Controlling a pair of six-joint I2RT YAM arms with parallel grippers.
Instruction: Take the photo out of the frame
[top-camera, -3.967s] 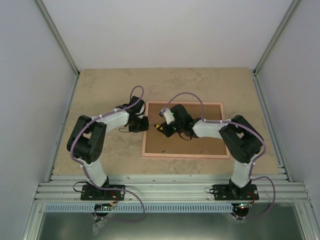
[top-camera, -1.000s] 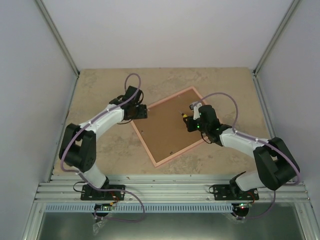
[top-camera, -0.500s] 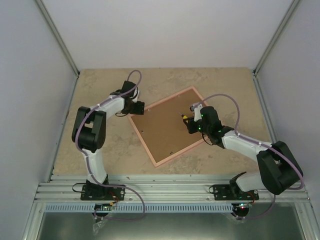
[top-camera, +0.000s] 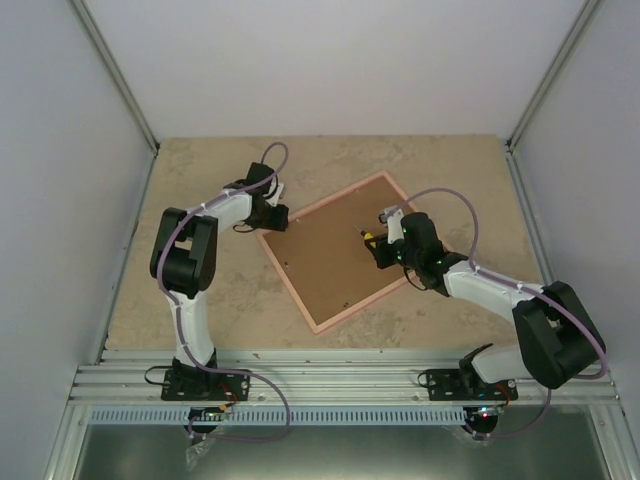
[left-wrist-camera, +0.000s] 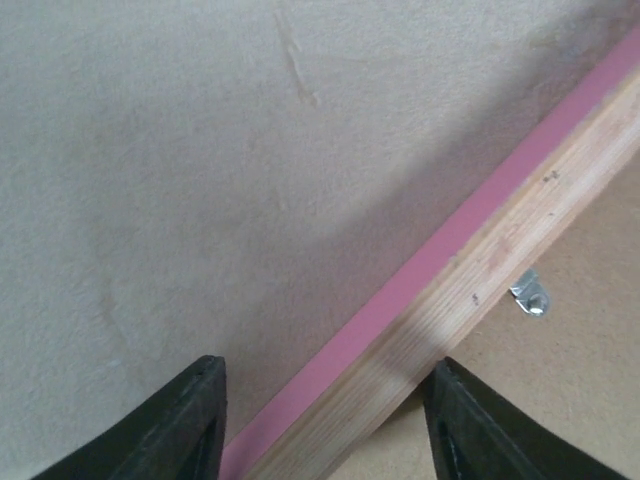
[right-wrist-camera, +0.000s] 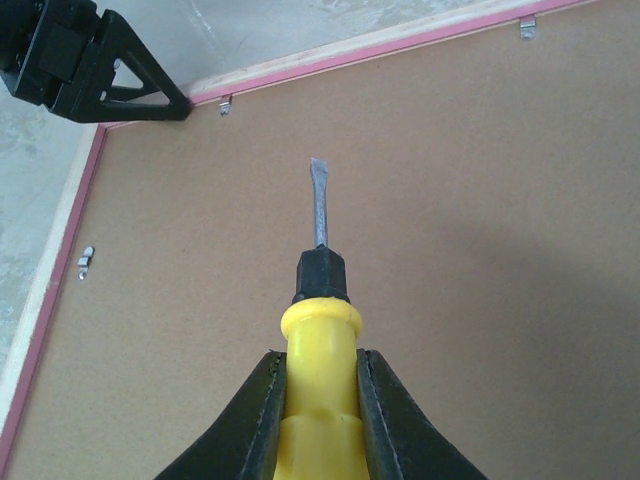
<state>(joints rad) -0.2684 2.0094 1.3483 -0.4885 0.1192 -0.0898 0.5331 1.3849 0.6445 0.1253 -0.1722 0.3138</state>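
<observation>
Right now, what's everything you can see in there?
frame: one, pink rim, brown back facing up, lying diagonally mid-table.
clips: at least three, silver, along the frame's inner edge.
screwdriver: one, yellow handle, grey blade, over the frame's back.
table: one, beige, under everything.
left tool: one, black, open astride the frame's edge.
right tool: one, black, shut on the screwdriver.
</observation>
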